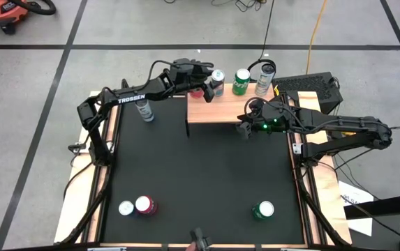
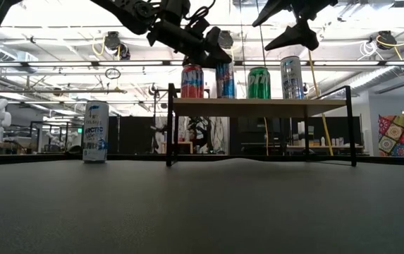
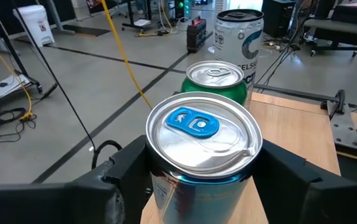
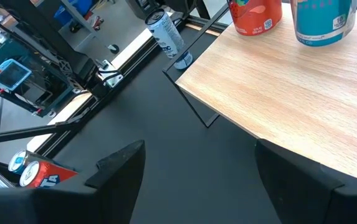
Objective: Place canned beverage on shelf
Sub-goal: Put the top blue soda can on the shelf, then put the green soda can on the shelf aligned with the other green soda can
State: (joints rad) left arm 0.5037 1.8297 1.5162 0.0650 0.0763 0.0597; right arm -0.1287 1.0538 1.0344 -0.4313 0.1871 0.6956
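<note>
Four cans on shelf [image 1: 220, 110], front half bare; left tool [image 1: 212, 85] part open at blue-tab can [image 3: 202, 155]; right tool [image 1: 245, 130] apart.

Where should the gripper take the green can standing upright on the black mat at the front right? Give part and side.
Grip the green aluminium can by its round side wall, mid-height, coming from above: it stands upright with bare black mat all round.
</note>
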